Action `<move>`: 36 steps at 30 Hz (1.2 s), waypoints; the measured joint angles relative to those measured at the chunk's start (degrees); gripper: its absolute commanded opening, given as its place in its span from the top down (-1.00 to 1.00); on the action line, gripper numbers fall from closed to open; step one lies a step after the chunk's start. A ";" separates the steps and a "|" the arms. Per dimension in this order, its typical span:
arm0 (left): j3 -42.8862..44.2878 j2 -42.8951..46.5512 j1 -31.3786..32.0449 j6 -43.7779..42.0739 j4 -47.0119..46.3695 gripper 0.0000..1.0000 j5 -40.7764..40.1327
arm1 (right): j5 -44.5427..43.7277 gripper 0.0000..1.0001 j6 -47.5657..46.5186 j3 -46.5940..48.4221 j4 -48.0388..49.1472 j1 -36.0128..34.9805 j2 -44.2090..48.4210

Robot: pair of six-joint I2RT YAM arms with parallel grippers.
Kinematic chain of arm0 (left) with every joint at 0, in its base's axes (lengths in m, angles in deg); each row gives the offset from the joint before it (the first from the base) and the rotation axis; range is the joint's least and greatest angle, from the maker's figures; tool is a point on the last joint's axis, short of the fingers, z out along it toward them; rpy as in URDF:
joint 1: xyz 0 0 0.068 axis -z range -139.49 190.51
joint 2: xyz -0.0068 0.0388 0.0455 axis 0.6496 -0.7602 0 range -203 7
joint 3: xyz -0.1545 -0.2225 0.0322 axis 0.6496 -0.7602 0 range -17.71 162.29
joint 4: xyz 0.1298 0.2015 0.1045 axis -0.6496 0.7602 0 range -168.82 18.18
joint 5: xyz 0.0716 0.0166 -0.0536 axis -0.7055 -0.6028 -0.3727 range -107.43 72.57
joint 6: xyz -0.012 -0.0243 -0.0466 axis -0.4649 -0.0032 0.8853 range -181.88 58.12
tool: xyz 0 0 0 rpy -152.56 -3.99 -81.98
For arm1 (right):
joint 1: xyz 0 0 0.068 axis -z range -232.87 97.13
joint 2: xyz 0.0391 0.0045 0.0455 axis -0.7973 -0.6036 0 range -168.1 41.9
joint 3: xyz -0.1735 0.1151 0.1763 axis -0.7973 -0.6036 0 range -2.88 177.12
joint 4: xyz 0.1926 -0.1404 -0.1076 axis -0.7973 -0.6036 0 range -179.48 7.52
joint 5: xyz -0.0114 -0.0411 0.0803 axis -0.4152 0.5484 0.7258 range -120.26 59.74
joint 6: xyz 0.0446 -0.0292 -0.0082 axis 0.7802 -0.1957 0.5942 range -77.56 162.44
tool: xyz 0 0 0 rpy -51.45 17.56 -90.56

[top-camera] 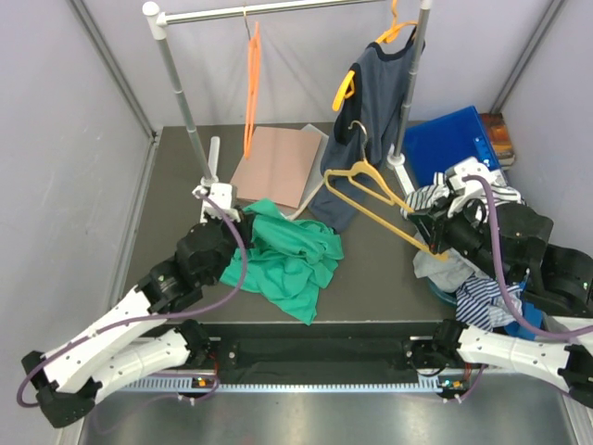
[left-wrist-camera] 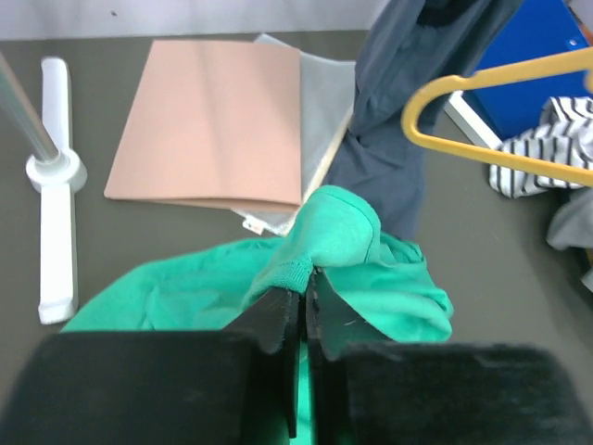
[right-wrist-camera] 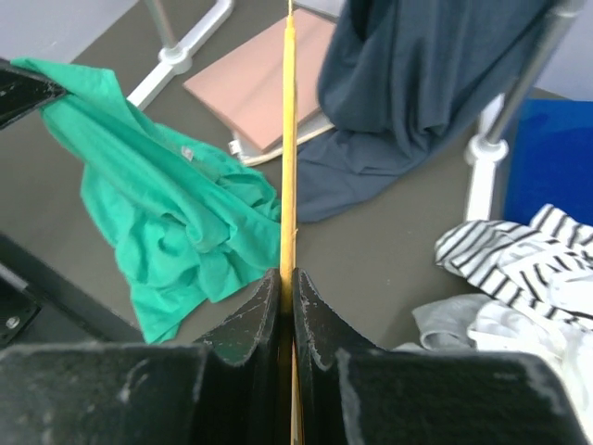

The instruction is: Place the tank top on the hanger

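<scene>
The teal-green tank top (top-camera: 292, 255) lies crumpled on the dark table, left of centre. My left gripper (top-camera: 243, 225) is shut on a raised fold at its upper left; in the left wrist view the fabric (left-wrist-camera: 338, 232) bunches over the closed jaws of that gripper (left-wrist-camera: 307, 278). The pale yellow-orange hanger (top-camera: 371, 199) is held above the table to the right of the top, hook (top-camera: 359, 130) near the navy garment. My right gripper (top-camera: 428, 239) is shut on the hanger's lower right end; the right wrist view shows the hanger (right-wrist-camera: 288, 139) edge-on between the closed jaws of the right gripper (right-wrist-camera: 287, 283).
A clothes rail (top-camera: 278, 11) at the back carries a vivid orange hanger (top-camera: 251, 83) and a dark navy top (top-camera: 371, 120). A pink board (top-camera: 275, 167) lies under it. A blue bin (top-camera: 454, 144) and a striped and grey clothes pile (top-camera: 468, 278) sit at right.
</scene>
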 measured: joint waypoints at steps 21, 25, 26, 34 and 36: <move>-15.54 6.29 -0.07 25.86 12.70 -0.15 1.25 | 20.76 1.00 -0.94 -8.22 5.35 0.02 -6.21; -17.57 2.16 -0.07 27.82 10.62 -0.14 1.97 | 21.94 1.00 -0.48 -8.83 4.76 0.02 -5.51; -18.53 1.99 -0.07 28.20 9.97 -0.13 2.10 | 21.97 1.00 -0.35 -8.83 4.59 0.02 -5.25; -24.85 2.14 -5.60 30.27 3.56 -0.12 6.12 | 22.03 1.00 0.09 -8.83 4.33 0.02 -3.19; -27.36 1.95 -8.46 30.25 -0.02 -0.11 8.76 | 22.16 1.00 0.11 -8.83 4.26 0.02 -3.23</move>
